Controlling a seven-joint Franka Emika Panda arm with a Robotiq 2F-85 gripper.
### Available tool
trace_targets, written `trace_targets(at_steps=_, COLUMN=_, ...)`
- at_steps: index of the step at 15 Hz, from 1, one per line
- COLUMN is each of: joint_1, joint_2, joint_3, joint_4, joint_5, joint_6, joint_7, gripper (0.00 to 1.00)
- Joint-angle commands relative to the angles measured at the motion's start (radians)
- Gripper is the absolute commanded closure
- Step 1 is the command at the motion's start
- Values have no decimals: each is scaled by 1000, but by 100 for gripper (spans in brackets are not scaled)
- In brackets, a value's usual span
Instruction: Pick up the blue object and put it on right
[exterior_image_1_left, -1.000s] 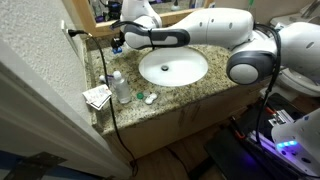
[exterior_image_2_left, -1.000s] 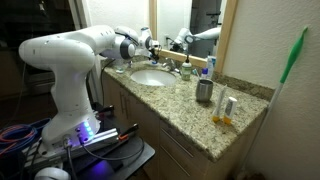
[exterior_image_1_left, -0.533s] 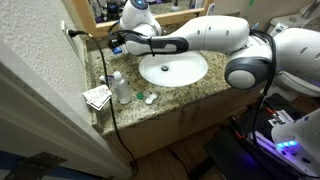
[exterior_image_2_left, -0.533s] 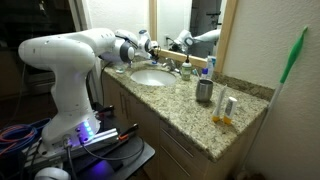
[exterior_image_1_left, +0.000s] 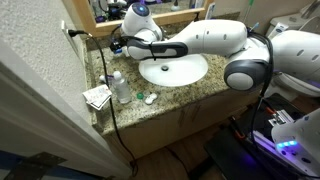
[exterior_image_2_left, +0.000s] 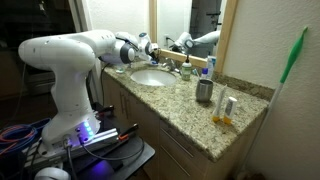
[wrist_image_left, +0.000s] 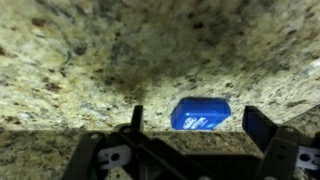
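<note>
The blue object (wrist_image_left: 201, 113) is a small flat blue piece lying on the speckled granite counter (wrist_image_left: 120, 50). In the wrist view it sits between my two fingers, just ahead of them. My gripper (wrist_image_left: 197, 128) is open and low over the counter, with nothing held. In an exterior view the gripper (exterior_image_1_left: 118, 45) is at the counter's back corner beside the sink (exterior_image_1_left: 172, 68); a bit of the blue object shows just under the gripper. In the other exterior view the gripper (exterior_image_2_left: 150, 46) is over the far end of the counter.
A clear plastic bottle (exterior_image_1_left: 120, 88), paper notes (exterior_image_1_left: 97, 97) and small green-and-white round pieces (exterior_image_1_left: 147, 97) lie near the counter's front corner. A faucet (exterior_image_2_left: 185, 68), a metal cup (exterior_image_2_left: 204, 91) and small bottles (exterior_image_2_left: 226, 106) stand along the mirror wall. A black cable (exterior_image_1_left: 105, 80) hangs over the counter.
The arm has shifted only slightly over the counter. The gripper stays open.
</note>
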Motion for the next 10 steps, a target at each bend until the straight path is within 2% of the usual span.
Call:
trace_targets(at_steps=1, joint_1=4, joint_2=1, joint_3=-29, joint_4=-60, joint_5=-22, joint_6=123, joint_7=13, gripper=0)
trace_targets(at_steps=10, joint_1=17, joint_2=2, joint_3=-80, joint_4=-117, joint_5=-55, joint_6=259, joint_7=-17, gripper=0)
